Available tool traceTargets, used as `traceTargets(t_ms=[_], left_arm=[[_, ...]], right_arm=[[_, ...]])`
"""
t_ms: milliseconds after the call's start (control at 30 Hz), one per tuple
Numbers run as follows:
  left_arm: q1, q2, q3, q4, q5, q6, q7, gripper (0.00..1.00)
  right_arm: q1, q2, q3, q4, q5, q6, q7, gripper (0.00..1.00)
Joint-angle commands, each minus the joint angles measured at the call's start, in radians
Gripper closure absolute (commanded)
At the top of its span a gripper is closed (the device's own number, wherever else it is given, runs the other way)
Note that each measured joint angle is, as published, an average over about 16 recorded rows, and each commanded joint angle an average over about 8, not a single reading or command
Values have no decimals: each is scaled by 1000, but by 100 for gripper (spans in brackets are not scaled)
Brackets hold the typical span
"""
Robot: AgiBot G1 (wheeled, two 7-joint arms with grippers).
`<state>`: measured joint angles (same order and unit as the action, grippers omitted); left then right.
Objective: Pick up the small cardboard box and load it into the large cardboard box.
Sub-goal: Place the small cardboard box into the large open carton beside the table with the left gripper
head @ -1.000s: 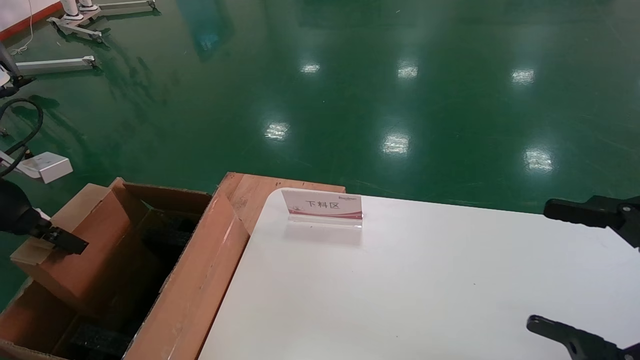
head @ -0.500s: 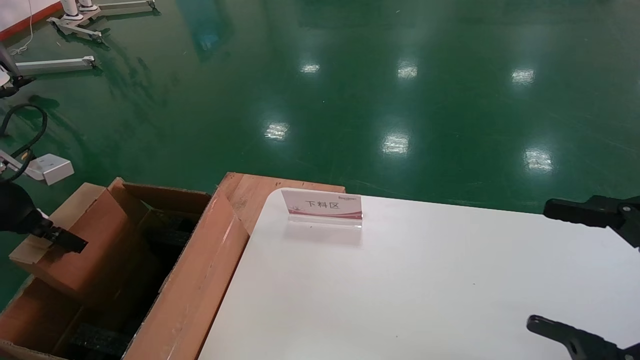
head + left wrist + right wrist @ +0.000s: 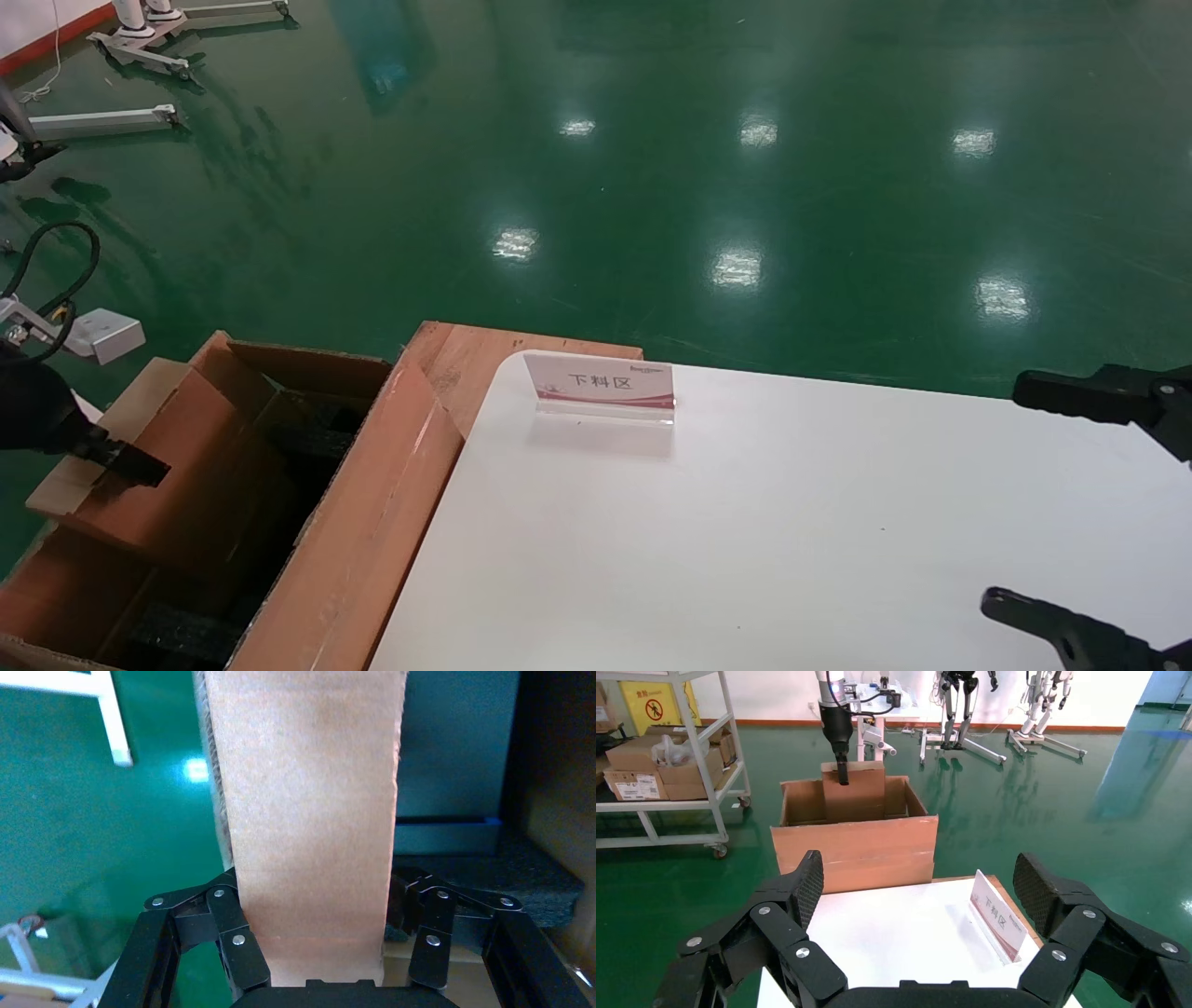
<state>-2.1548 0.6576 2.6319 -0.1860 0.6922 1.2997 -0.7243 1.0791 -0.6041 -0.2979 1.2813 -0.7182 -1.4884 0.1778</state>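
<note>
The small cardboard box (image 3: 172, 433) hangs tilted, partly down inside the large cardboard box (image 3: 363, 522), which stands on the floor left of the table. My left gripper (image 3: 130, 461) is shut on the small box's outer end; in the left wrist view the fingers (image 3: 232, 913) press both faces of the small cardboard box (image 3: 309, 811). Black foam (image 3: 186, 634) lies in the large box's bottom. From the right wrist view, the left gripper (image 3: 843, 773) holds the small cardboard box (image 3: 853, 790) partly down inside the large cardboard box (image 3: 856, 850). My right gripper (image 3: 1034, 499) is open over the table's right edge.
A pink-and-white sign (image 3: 601, 382) stands at the far edge of the white table (image 3: 745, 540). A wooden board (image 3: 466, 354) sits between table and large box. A shelf cart (image 3: 666, 755) with cartons and several robot stands are across the green floor.
The small box has sunk a little lower into the large box, and the left gripper has gone down with it. The right arm has not moved.
</note>
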Motion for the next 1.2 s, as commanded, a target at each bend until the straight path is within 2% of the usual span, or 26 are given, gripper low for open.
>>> traceTargets(t_ms=[33,367,400,633,667,1200], left_arm=[[15,1,0,11,-2,1,-3,100],[79,10,-12,51,-23,7,-10,100],[85,12,-13,55,-25,7,-11,98],[111,18,-17,73,-33,9,-14,10],[113,19,-17,74,-33,9,-14,0],[108,18,-17,72,-32,9,-14,0]], right_arm=[[0,0,0,0,0,0,0,0],[0,0,-1,0,0,0,0,0],[0,0,-1,0,0,0,0,0],[0,0,-1,0,1,1,-1,0],[0,0,-1,0,1,1,-1,0],[0,0,-1,0,1,1,-1,0]])
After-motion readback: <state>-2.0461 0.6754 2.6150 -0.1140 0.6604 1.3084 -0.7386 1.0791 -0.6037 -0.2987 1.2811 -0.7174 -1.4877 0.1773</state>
